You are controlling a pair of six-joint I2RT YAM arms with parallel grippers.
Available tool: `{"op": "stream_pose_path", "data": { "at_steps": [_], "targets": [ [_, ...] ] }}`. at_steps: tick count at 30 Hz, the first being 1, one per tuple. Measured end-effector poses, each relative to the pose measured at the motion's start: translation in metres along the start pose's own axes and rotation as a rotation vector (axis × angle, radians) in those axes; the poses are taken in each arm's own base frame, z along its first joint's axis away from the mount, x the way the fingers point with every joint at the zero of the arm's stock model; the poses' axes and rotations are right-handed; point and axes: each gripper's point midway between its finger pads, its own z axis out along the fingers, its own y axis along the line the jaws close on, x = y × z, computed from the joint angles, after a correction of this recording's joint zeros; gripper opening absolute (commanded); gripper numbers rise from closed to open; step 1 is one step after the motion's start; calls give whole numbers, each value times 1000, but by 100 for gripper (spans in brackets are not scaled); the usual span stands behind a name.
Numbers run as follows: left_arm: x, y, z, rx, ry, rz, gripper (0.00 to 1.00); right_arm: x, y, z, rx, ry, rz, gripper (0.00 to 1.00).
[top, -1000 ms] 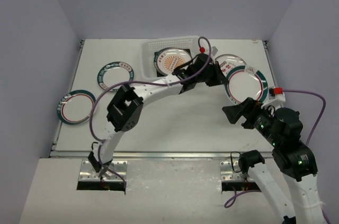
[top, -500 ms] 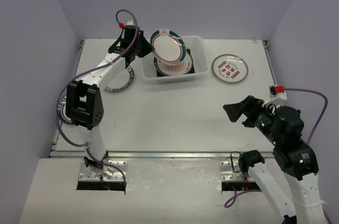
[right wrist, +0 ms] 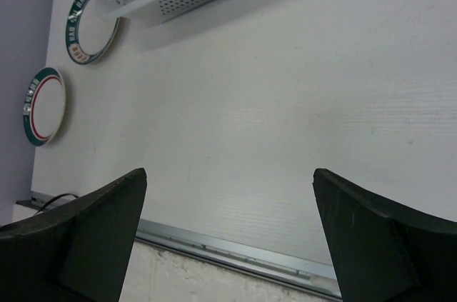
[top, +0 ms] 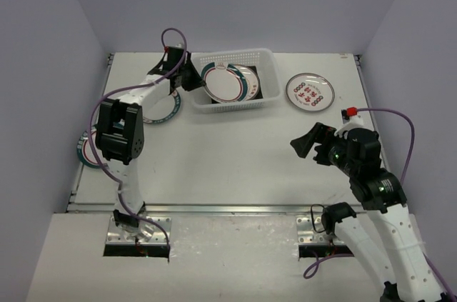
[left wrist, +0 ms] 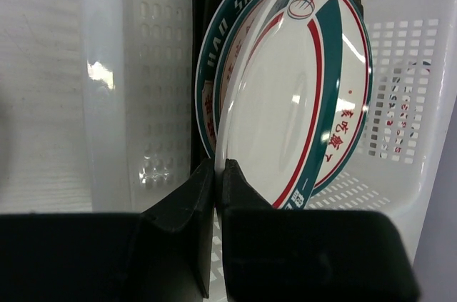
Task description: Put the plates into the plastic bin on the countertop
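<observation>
Left gripper (left wrist: 216,168) is pinching the rim of a teal-rimmed plate (left wrist: 285,102), holding it tilted inside the plastic bin (left wrist: 150,102) — right gripper (right wrist: 228,177) is hanging wide open over the countertop (right wrist: 285,102), gripping nothing.

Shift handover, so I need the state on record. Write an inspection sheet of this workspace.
Surface: countertop, off-white, matte.
Job's things: plastic bin at the far side, holding plates; held plate tilted inside it against another; red-motif plate right of the bin; ringed plate left of it; edge plate near the left edge.
Clutter: nothing seen.
Grippers: left gripper shut on the held plate's rim; right gripper open, empty, over the countertop.
Cables: left cable and right cable, purple, looping off the arms.
Surroundings: walls, pale lilac.
</observation>
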Motion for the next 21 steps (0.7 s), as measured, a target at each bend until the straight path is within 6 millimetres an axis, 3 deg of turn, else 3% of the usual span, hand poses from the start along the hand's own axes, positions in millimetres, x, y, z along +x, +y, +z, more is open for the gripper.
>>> {"op": "stream_pose_path", "data": {
  "at_steps": [7, 11, 13, 15, 18, 19, 21],
  "targets": [
    [6, -3, 34, 52, 55, -30, 1, 6, -2, 8, -2, 20, -1, 99],
    [13, -1, 44, 65, 82, -46, 38, 6, -1, 12, -12, 23, -3, 99],
    [15, 0, 45, 64, 84, -55, 66, 9, -3, 15, -8, 32, -4, 99],
    [11, -9, 43, 84, 65, -45, 82, 12, -5, 19, -1, 45, -9, 99],
    [12, -16, 38, 74, 45, -18, 93, 17, -10, 27, 22, 81, -12, 99],
    [12, -17, 37, 69, 41, -10, 100, 19, -13, 30, 34, 95, -12, 99],
    [12, -18, 35, 55, 33, 6, 100, 23, -22, 40, 84, 123, -9, 99]
  ]
}}
